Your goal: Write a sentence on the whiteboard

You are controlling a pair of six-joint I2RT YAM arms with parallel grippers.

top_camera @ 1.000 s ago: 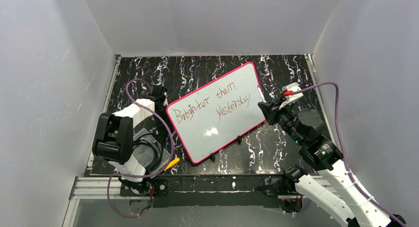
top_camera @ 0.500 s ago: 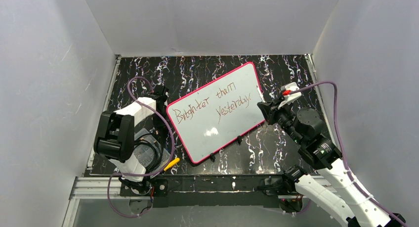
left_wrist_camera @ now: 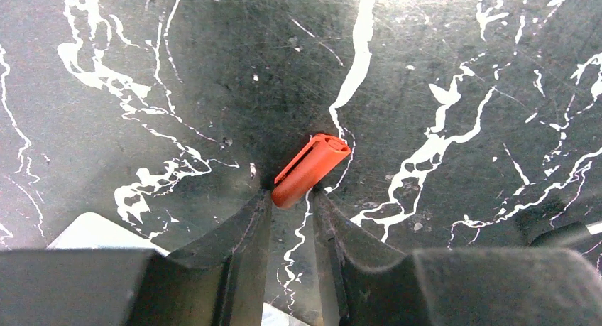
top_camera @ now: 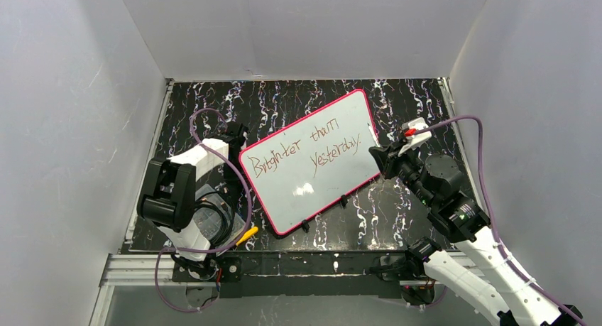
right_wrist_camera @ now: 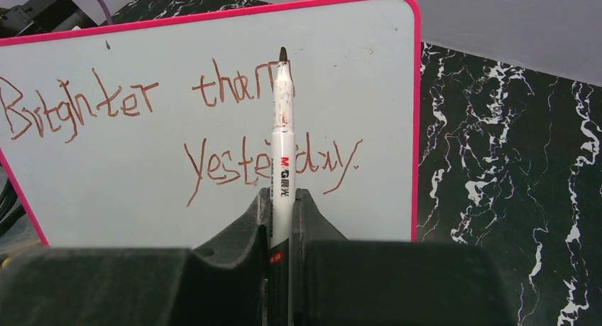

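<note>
Centre of table (top_camera: 419, 99), lying flat and skewed: whiteboard (top_camera: 298, 202), pink-framed.
- Sentence (top_camera: 316, 152): "Brighter than Yesterday", two lines, reddish-brown, reads complete.
- Right of the board, at its right edge: right gripper (right_wrist_camera: 282, 198), clamped on marker (right_wrist_camera: 282, 127). Marker is uncapped, its tip pointing over the board and apparently clear of the face.
- Left of the board, low over bare table: left gripper (left_wrist_camera: 289, 197), jaws narrow, not yet closed on the near end of the orange-red cap (left_wrist_camera: 311, 168), which lies on the table.

Step judged: writing finished, recapping in hand.

Next move calls for: gripping and lifting the cap without letting it twist, bringing both arms together, lining its open end up with the marker tip, and pressing home.
</note>
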